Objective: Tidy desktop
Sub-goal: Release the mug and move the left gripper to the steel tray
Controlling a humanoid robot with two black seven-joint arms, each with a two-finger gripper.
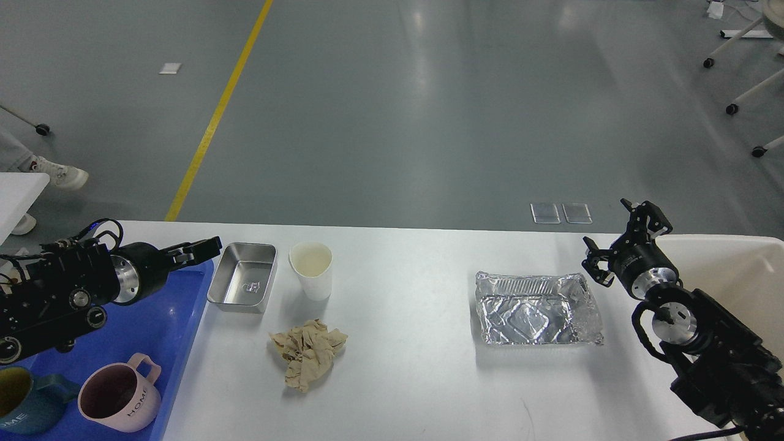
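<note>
The white desktop carries a steel tin, a white paper cup, a crumpled brown paper wad and a crushed foil tray. My left gripper hovers over the far right corner of the blue tray, just left of the steel tin. It holds nothing, and its dark fingers overlap, so I cannot tell their gap. My right gripper is open and empty, a little right of and beyond the foil tray, next to the cream bin.
The blue tray holds a pink mug and a teal mug at the near left. The cream bin stands at the table's right end. Grey floor with a yellow line lies beyond the far edge.
</note>
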